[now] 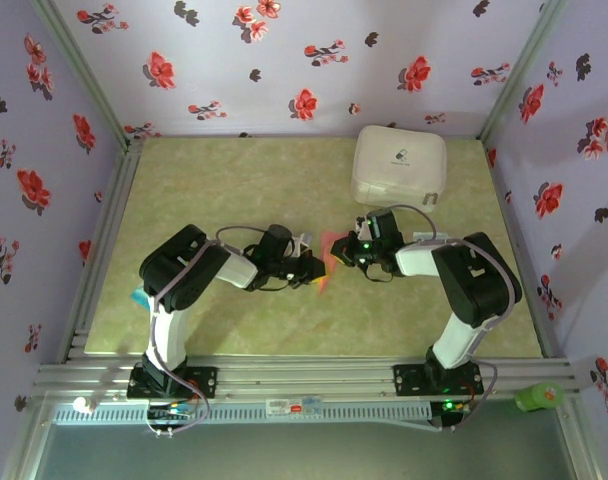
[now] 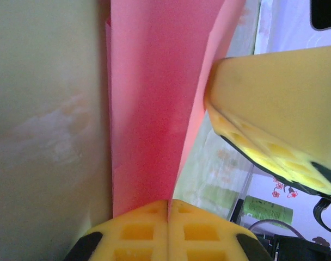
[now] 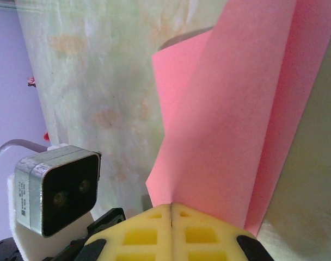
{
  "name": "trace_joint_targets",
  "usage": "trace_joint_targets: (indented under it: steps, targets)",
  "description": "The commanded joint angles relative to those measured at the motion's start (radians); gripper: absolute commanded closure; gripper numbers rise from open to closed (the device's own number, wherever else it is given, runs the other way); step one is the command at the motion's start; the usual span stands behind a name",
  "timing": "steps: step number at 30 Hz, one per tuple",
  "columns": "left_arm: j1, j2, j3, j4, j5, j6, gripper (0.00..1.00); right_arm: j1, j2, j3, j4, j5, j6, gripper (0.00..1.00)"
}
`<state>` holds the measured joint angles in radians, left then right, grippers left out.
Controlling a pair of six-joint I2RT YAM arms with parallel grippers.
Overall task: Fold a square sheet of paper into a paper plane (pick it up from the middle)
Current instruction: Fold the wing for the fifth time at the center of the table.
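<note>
A: Left gripper [image 1: 314,268] state?
B: Clamped. In its wrist view the two yellow pads meet with no gap, and the paper [image 2: 149,109] runs straight into the seam between them. It has the paper pinched.
A: Right gripper [image 1: 346,250]?
B: Same. The pads are pressed together and the paper comes up out of the seam. Both arms have hold of the one sheet.
A: Where is the paper on the table [image 1: 234,190]?
B: From the top it is the salmon-red patch between the two grippers, roughly mid-table. The grippers face each other, tips close.
A: Flat?
B: No, bent. The left wrist view shows a wide panel plus a flap angling right, its edge meeting the right gripper's yellow finger [image 2: 274,119]. The right wrist view shows overlapping panels fanning up from the pinch.
A: Touching the table?
B: Can't tell from these angles.
A: Anything else?
B: A white case [image 1: 399,165] at the far right of the table, just beyond the right gripper and apart from the paper. A green container [image 1: 537,397] by the near right rail.
</note>
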<state>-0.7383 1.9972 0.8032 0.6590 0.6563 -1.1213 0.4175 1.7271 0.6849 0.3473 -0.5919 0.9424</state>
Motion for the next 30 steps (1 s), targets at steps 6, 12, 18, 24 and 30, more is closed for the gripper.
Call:
trace_joint_targets:
  steps: [6,12,18,24,30]
  targets:
    - [0.023,0.027,-0.019,0.011,0.003,-0.031,1.0,-0.012,0.034,0.016,0.005,-0.012,-0.028,0.95]
    - [0.027,0.033,-0.025,0.013,0.003,-0.041,1.0,-0.017,0.05,0.027,0.008,-0.026,-0.036,0.94]
    - [0.03,0.039,-0.027,0.011,0.004,-0.051,1.0,-0.02,0.043,0.025,0.013,-0.031,-0.036,0.94]
    - [0.033,0.042,-0.03,0.008,0.003,-0.054,1.0,-0.023,-0.003,0.005,-0.021,-0.023,-0.06,0.95]
    - [0.034,0.043,-0.032,0.01,0.003,-0.054,1.0,-0.023,-0.006,-0.005,-0.023,-0.031,-0.065,0.94]
